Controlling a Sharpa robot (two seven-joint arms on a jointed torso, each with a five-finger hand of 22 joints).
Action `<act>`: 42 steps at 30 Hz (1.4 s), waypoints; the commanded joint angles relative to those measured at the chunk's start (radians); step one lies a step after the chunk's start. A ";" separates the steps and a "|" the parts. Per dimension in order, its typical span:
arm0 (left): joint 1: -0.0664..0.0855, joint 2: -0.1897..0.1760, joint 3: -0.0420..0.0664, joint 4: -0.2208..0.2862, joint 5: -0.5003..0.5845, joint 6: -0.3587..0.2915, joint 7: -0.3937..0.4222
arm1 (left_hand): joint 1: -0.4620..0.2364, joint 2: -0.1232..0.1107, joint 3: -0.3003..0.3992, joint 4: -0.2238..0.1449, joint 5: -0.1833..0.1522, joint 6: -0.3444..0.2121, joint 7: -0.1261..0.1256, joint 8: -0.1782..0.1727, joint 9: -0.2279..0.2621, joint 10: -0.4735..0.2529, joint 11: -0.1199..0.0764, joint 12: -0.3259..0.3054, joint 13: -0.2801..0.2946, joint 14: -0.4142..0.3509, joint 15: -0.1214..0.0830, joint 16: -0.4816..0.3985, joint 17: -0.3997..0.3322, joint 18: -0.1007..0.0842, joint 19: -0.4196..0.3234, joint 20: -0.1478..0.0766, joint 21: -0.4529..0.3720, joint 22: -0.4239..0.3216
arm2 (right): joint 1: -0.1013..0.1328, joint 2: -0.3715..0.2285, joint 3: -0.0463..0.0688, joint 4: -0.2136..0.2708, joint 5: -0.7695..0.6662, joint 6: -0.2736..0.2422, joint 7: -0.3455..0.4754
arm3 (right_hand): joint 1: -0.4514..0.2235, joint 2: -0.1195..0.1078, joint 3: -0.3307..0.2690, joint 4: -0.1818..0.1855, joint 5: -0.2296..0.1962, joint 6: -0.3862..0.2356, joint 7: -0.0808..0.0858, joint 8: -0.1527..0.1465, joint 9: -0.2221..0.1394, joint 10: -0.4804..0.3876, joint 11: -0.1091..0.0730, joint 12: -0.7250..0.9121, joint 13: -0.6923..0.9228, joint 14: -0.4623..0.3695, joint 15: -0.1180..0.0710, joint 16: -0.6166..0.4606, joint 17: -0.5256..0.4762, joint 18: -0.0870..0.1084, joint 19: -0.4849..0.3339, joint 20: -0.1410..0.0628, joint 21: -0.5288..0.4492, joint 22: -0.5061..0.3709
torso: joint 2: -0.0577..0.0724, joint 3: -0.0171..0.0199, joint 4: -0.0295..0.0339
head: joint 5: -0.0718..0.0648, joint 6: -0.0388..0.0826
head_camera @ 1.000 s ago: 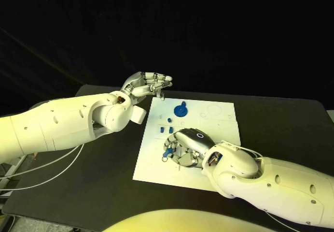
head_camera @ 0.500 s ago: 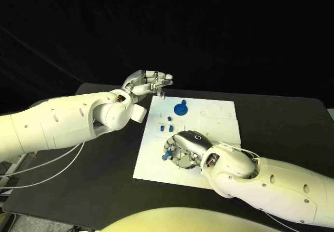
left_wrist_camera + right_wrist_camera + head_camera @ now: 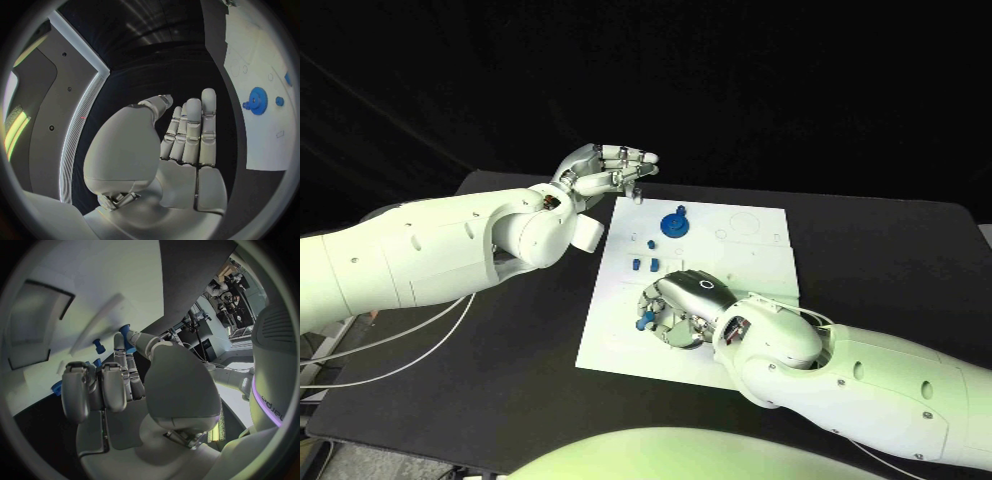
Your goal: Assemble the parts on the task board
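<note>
I'm seeing my right hand [image 3: 687, 303] covering the board [image 3: 747, 260] at 7 o'clock, fingers pinching a blue part [image 3: 125, 335]; left hand [image 3: 603, 172] hovering, fingers together, empty.

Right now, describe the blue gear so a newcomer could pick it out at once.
Find the white task board in the middle of the black table. Near its far edge, close to the left hand, lies the blue gear. It is a round toothed disc, far larger than the small blue pegs nearer the right hand.

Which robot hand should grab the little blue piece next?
Probably the right hand: it sits on the task board with its fingers around a small blue part. The left hand is raised beyond the board's far corner, holding nothing.
</note>
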 commanded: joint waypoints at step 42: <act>0.001 -0.006 0.000 0.005 0.004 0.018 -0.002 | -0.010 0.001 0.007 0.000 0.002 -0.008 0.006 0.003 -0.002 -0.007 0.003 0.004 0.001 -0.009 -0.001 0.004 -0.001 0.015 0.001 0.007 -0.006 -0.001 | 0.024 -0.190 0.012 0.167 0.138 -0.231 0.028 | -0.020 -0.053 -0.110 0.045 0.000 -0.132 0.034 -0.090 0.002 0.054 0.012 0.054 0.082 0.047 0.004 0.004 -0.008 -0.017 0.060 -0.003 0.016 0.224 | -0.002 -0.0003 -0.0027 | -0.031 0.012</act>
